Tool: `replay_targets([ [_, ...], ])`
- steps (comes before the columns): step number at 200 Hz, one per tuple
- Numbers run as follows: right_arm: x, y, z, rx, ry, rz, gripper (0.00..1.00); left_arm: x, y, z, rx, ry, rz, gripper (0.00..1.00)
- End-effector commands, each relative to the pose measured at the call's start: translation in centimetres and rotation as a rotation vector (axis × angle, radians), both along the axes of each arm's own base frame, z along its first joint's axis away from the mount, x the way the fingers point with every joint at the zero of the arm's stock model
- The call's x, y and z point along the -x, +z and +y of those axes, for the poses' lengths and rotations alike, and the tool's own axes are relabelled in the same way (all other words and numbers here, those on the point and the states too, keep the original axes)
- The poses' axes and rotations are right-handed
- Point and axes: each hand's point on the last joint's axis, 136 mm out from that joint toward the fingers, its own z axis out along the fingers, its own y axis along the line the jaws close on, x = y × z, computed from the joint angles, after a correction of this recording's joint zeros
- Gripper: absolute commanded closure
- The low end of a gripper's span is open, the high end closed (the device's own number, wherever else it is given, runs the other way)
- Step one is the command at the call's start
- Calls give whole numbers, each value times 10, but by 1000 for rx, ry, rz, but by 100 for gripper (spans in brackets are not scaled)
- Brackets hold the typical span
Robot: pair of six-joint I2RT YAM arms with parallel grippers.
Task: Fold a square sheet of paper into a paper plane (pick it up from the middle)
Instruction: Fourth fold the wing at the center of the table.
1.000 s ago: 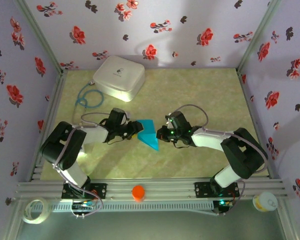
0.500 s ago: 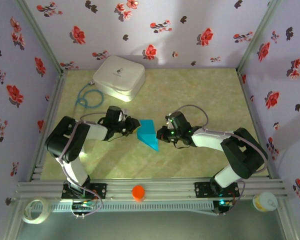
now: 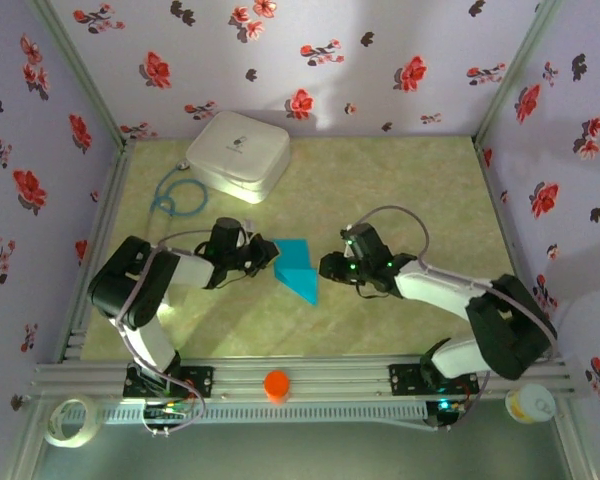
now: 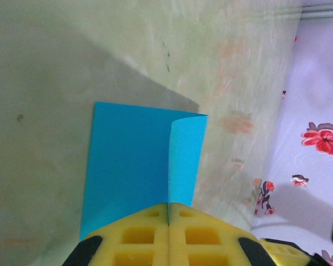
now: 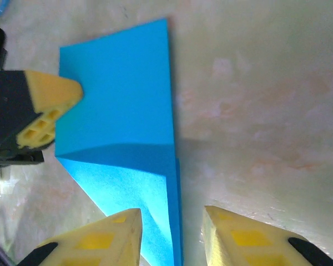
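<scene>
The turquoise sheet of paper [image 3: 298, 268] lies on the green table folded into a pointed wedge, a rough paper plane shape, its tip toward the near side. My left gripper [image 3: 270, 255] is shut on the sheet's left edge. In the left wrist view the paper [image 4: 133, 160] runs up from between the closed yellow pads of that gripper [image 4: 168, 209], with one flap standing upright. My right gripper [image 3: 325, 268] is at the sheet's right side, open. In the right wrist view its fingertips [image 5: 122, 233] straddle the folded edge of the paper [image 5: 122, 111] without touching it. The left gripper's yellow pad [image 5: 50, 105] shows there too.
A white rounded box [image 3: 238, 152] sits at the back left with a coiled blue cable [image 3: 176, 195] beside it. An orange cap [image 3: 276, 384] rests on the front rail. A tape roll [image 3: 68, 420] and a white tub [image 3: 530, 403] lie outside it. Flowered walls enclose the table.
The left gripper has closed on the paper's left edge. The right gripper has opened, let go of the paper and drawn back slightly to the right.
</scene>
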Motion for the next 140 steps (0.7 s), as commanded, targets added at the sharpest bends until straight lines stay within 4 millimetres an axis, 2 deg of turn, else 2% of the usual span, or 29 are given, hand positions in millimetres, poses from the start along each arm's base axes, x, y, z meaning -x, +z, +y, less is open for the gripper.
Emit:
replay_targets([
  [1, 7, -5, -12, 94, 20, -124, 64, -3, 19, -5, 15, 37, -63, 100],
  [26, 19, 3, -4, 185, 109, -311, 63, -3, 25, -6, 20, 37, -82, 92],
  [55, 33, 11, 19, 284, 251, -534, 62, -3, 30, -11, 37, 10, -89, 78],
  [92, 43, 11, 43, 466, 388, -735, 59, -3, 37, -18, 72, -17, -94, 77],
  [140, 40, -6, 57, 632, 444, -807, 57, 0, 39, -20, 83, -37, -87, 83],
])
